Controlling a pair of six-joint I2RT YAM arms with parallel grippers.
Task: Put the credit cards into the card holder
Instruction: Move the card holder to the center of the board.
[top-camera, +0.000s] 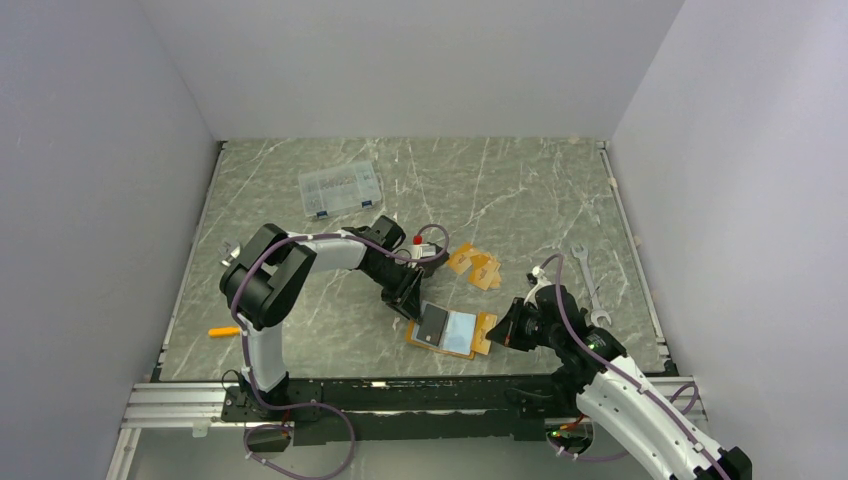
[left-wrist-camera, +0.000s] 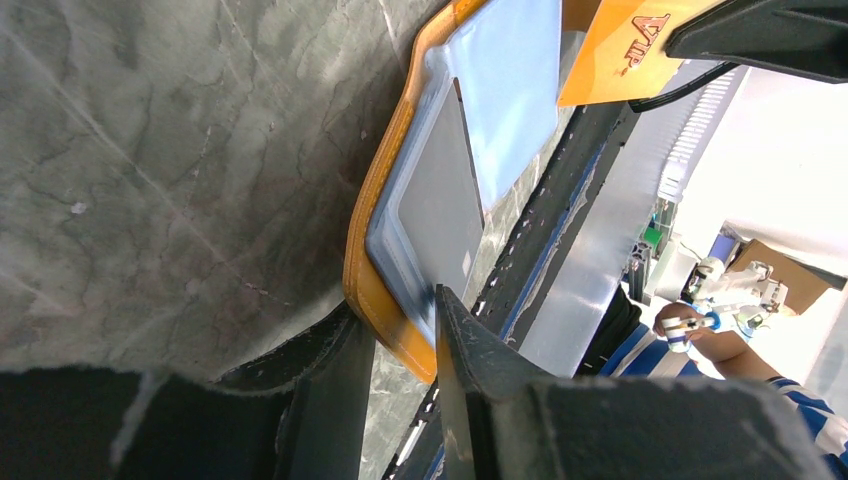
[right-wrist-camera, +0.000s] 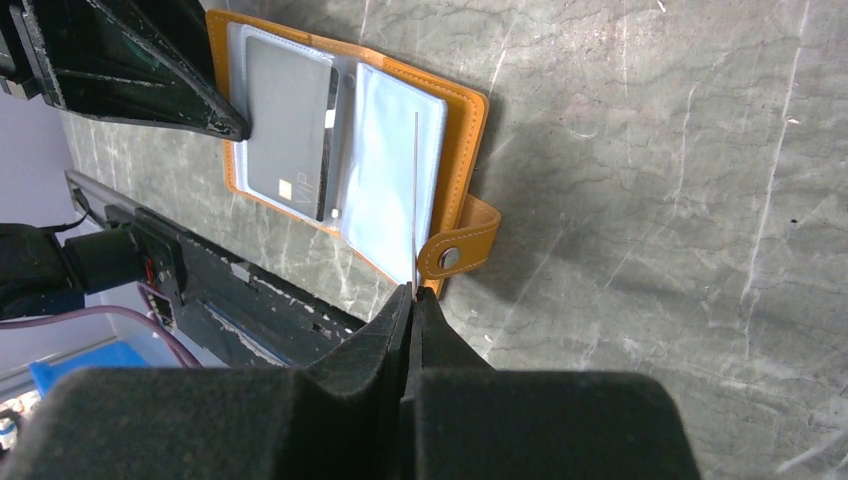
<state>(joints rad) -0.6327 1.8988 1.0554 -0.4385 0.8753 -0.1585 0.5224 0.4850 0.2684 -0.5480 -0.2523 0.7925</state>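
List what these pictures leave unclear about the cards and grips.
Top view: the loose cards are too small and overlapped to count.
Right wrist view: the held card in the right gripper shows only its edge; left wrist view cuts it at the top.
Left wrist view: the left gripper's own fingers hide whether it pinches the card holder.

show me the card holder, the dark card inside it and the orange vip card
card holder (right-wrist-camera: 472, 150), right wrist view, on its orange right rim.
dark card (right-wrist-camera: 290, 125), right wrist view, middle of its face.
orange vip card (left-wrist-camera: 622, 50), left wrist view, on its printed face by the lettering.
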